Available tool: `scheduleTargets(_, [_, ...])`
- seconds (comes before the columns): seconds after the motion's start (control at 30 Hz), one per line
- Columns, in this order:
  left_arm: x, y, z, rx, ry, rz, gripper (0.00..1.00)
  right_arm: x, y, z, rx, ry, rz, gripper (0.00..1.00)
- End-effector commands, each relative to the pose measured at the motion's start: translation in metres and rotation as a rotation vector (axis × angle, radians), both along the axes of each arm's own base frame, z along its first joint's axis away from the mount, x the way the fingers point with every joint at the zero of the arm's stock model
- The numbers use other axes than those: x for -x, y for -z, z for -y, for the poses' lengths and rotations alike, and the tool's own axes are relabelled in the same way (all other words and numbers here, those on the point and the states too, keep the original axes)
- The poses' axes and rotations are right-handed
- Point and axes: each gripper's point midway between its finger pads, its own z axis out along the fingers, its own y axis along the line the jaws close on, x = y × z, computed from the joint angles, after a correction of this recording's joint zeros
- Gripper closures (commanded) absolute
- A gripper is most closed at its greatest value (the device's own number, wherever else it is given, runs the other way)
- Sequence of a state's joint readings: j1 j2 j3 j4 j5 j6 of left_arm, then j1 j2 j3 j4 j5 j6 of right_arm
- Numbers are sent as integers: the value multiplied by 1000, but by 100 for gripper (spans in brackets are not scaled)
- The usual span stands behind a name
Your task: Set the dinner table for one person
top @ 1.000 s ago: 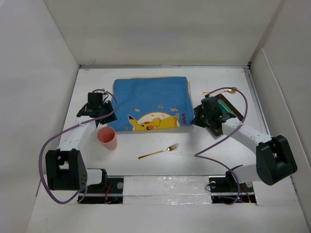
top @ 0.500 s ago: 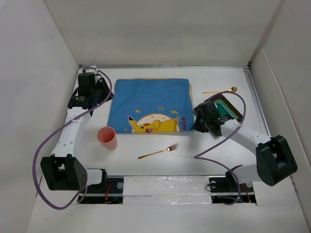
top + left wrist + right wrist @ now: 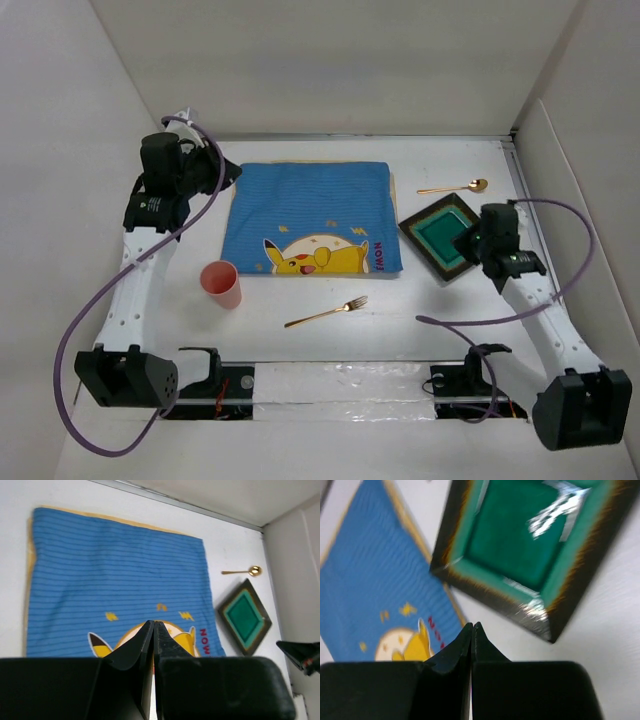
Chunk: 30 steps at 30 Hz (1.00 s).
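Observation:
The white dinner table [image 3: 420, 305] carries a blue cartoon-printed mat [image 3: 310, 215], spread flat at the middle back. A green square plate [image 3: 443, 237] lies just right of the mat, with a gold spoon [image 3: 455, 186] behind it. A gold fork [image 3: 328, 312] and a pink cup [image 3: 221, 284] sit in front of the mat. My left gripper [image 3: 208, 172] is shut and empty, raised off the mat's far left corner. My right gripper [image 3: 468, 244] is shut and empty at the plate's right edge. The left wrist view shows the mat [image 3: 115, 575], plate [image 3: 244, 616] and spoon [image 3: 242, 571]; the right wrist view shows the plate [image 3: 520, 540] and mat [image 3: 375, 580].
White walls [image 3: 70, 150] close in the table on the left, back and right. The cup stands upright near the left arm's forearm. The arm bases and cables [image 3: 460, 325] sit along the near edge.
My left gripper has lifted from the mat's left edge and moved back to the far left. My right gripper has pulled away from the mat's right edge to the plate's right side.

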<state>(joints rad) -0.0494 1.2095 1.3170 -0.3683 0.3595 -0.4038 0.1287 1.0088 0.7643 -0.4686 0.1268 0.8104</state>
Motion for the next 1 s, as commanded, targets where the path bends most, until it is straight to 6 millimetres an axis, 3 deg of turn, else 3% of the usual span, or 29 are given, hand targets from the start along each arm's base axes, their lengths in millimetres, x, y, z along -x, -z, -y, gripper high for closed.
scheduleTargets(0.0, [15,-37,29,64,124,103,100,8,13,40,-97,208,10,100])
scheduleTargets(0.03, [16,-35,31,72,138,100,100,8,14,50,-108,251,22,100])
scheduleTargets(0.07, [20,-30,38,92,177,85,100,10,18,61,-111,296,20,80])
scheduleTargets(0.17, [25,-26,50,98,213,87,100,9,41,85,-166,361,-18,43])
scheduleTargets(0.23, [29,-21,60,78,242,77,97,5,63,88,-221,334,-87,37])
scheduleTargets(0.27, [28,-18,60,75,240,67,90,1,68,85,-228,308,-100,35])
scheduleTargets(0.37, [28,-13,64,79,252,57,83,-13,79,87,-231,273,-115,34])
scheduleTargets(0.53, [30,-8,70,66,270,44,81,-22,97,99,-291,327,-124,33])
scheduleTargets(0.73, [27,-8,67,57,249,47,80,-25,125,103,-346,357,-198,43])
scheduleTargets(0.83, [26,-8,65,52,233,47,80,-23,137,105,-377,367,-234,53])
scheduleTargets(0.97, [24,-9,63,51,212,51,80,-15,136,109,-381,397,-241,85])
